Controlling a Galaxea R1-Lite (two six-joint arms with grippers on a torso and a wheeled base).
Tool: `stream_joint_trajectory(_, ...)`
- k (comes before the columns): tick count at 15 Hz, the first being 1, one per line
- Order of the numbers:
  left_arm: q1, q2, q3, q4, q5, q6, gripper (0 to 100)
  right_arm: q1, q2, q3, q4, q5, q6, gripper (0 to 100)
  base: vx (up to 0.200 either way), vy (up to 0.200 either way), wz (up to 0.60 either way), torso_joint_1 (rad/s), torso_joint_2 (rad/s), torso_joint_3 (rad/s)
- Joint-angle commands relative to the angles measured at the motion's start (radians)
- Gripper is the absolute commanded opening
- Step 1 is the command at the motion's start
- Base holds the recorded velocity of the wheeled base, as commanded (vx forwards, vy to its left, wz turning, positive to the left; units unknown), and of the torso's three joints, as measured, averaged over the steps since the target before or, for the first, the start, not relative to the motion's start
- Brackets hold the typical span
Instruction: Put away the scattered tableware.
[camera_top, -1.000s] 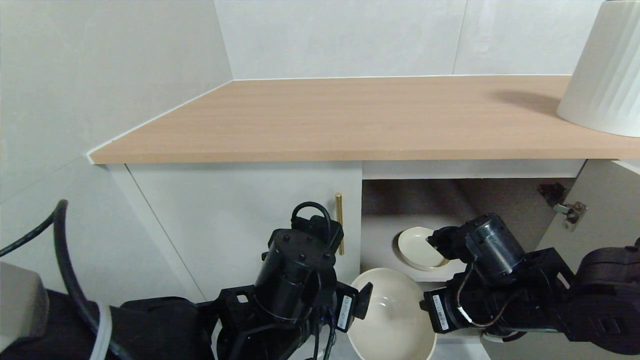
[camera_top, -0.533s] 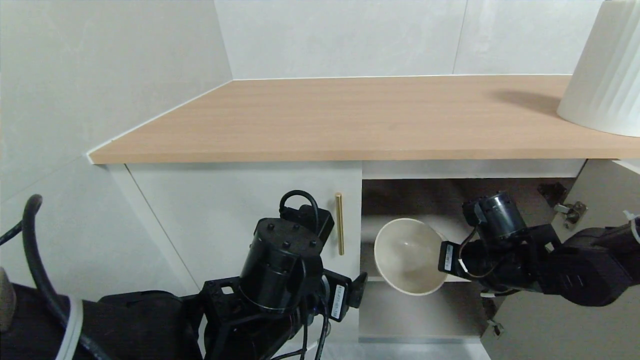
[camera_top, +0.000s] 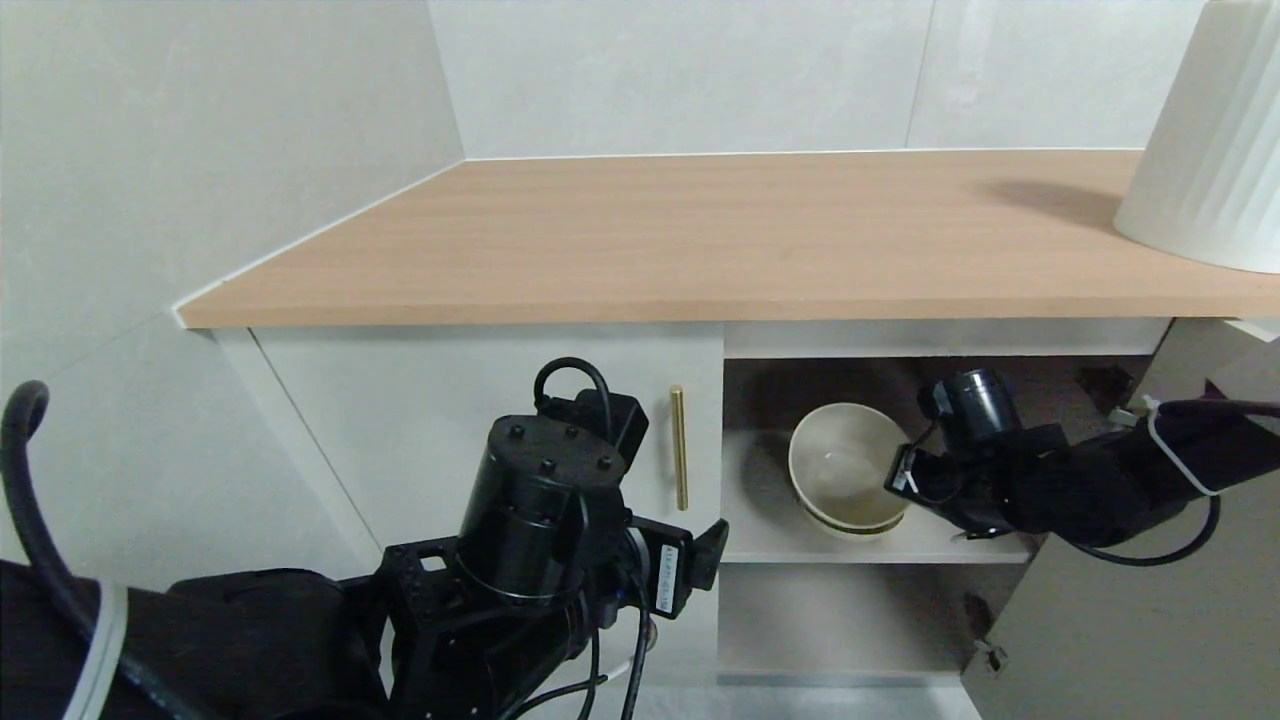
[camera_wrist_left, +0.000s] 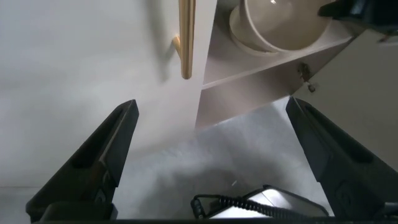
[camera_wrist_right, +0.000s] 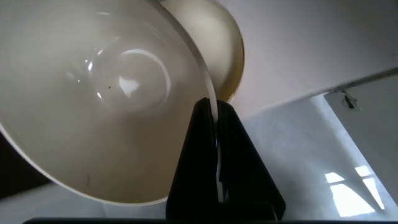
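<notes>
Bowl (camera_top: 843, 462), cream and tipped with its mouth toward the room, sits low over the small plate (camera_top: 852, 524) on the shelf (camera_top: 760, 525) inside the open cabinet, though I can't tell whether it is touching the plate. The right claw (camera_top: 902, 478) is clenched on its rim, which I'd say explains the tilt and suits nesting the bowl onto the plate to save shelf room. The left claw (camera_wrist_left: 211, 107) hangs released, grasping nothing, in front of the shelf by the closed door's brass handle (camera_top: 679, 447), seemingly out of the way.
</notes>
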Motion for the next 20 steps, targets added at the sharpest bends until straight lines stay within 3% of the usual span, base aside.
stream_joint_trajectory(1,0.004,-0.006,-0.001,0.0,0.001,-0.001,100,-0.032,0.079,-0.045,0.0,-0.008,0.011,0,0.0,0.0,0.0,0.0,0.0,0.0)
stream_joint_trajectory(17,0.007,-0.005,-0.001,0.0,0.001,-0.001,100,-0.052,0.152,-0.082,-0.042,-0.016,0.023,0,0.0,0.0,0.0,0.0,0.0,0.0)
stream_joint_trajectory(18,0.007,-0.005,-0.001,-0.002,0.001,-0.001,100,-0.049,0.152,-0.082,-0.042,-0.016,0.022,100,0.0,0.0,0.0,0.0,0.0,0.0)
stream_joint_trajectory(20,0.007,-0.005,-0.002,-0.002,0.001,-0.001,100,-0.036,0.149,-0.076,-0.042,-0.011,0.022,100,0.0,0.0,0.0,0.0,0.0,0.0)
